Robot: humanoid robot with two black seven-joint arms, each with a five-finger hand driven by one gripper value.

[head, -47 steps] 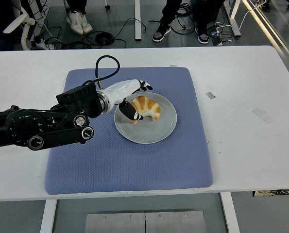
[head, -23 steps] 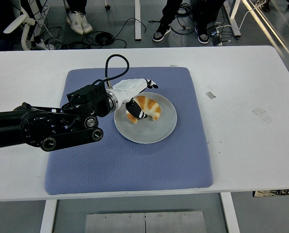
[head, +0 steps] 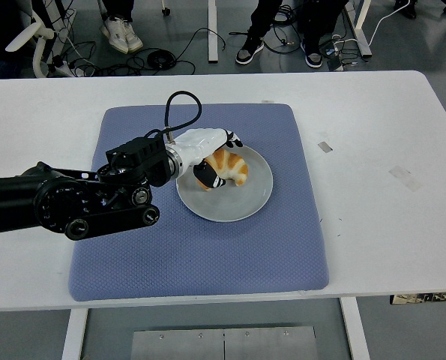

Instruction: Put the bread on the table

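- On the white bench point(head: 372, 225) lies a blue mat point(head: 200, 255), and a grey plate point(head: 237, 206) sits on the mat's far half, a little right of the mat's middle.
- On the plate rests the bread point(head: 230, 166), a golden crescent-shaped roll, lying in the plate's upper left part.
- From the picture's left edge the black left arm point(head: 65, 202) reaches in over the mat, with a black cable point(head: 181, 109) looping up above its wrist.
- The left robot hand point(head: 208, 154), white across the back with dark fingertips, is over the plate's left rim and closed around the left end of the bread, the thumb point(head: 211, 178) pressed against the roll's near side and the other fingers curled over its far side.
- The bread still touches the plate; it is not yet on the bench.
- Two small pieces of tape point(head: 325, 146) lie on the bare bench to the right of the mat, well apart from the plate.
- Beyond the bench's far edge, the shoes point(head: 121, 34) of people and loose cables show on the floor.
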